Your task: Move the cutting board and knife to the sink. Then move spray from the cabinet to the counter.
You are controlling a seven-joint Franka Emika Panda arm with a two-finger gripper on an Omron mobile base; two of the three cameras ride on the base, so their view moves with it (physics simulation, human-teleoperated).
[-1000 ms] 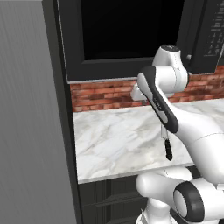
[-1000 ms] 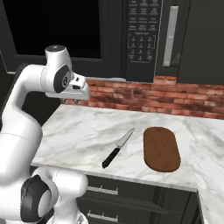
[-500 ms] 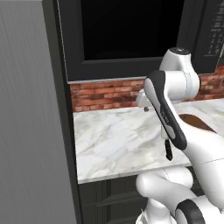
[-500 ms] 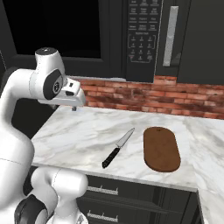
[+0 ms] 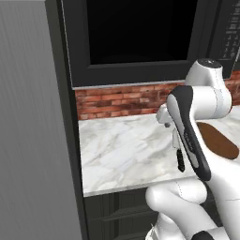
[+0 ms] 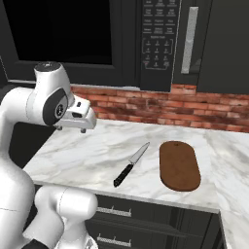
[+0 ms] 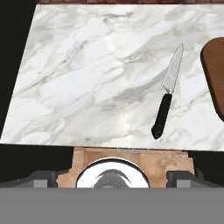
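Observation:
The knife (image 6: 130, 165), silver blade and black handle, lies on the white marble counter (image 6: 82, 155) near its front edge. To its right lies the brown cutting board (image 6: 180, 165). My gripper (image 6: 76, 129) hovers above the left part of the counter, left of the knife, pointing down, open and holding nothing. In the hand view the knife (image 7: 167, 98) is at the right and the cutting board (image 7: 215, 70) is cut off by the right edge; my fingertips (image 7: 43, 178) stand wide apart. In the left base view my arm partly hides the knife (image 5: 180, 159) and the board (image 5: 216, 140). The sink and spray are out of view.
A black microwave (image 6: 160, 44) with a button panel hangs above the red brick wall (image 6: 146, 104). A flat dark cabinet door (image 6: 223, 44) is right of it. A tall grey panel (image 5: 33, 140) bounds the counter's left end. Dark drawers (image 6: 146, 228) sit under the counter.
The hand has come down and tilted toward the counter's left part, and the jaws have opened wide. Knife and cutting board lie where they were.

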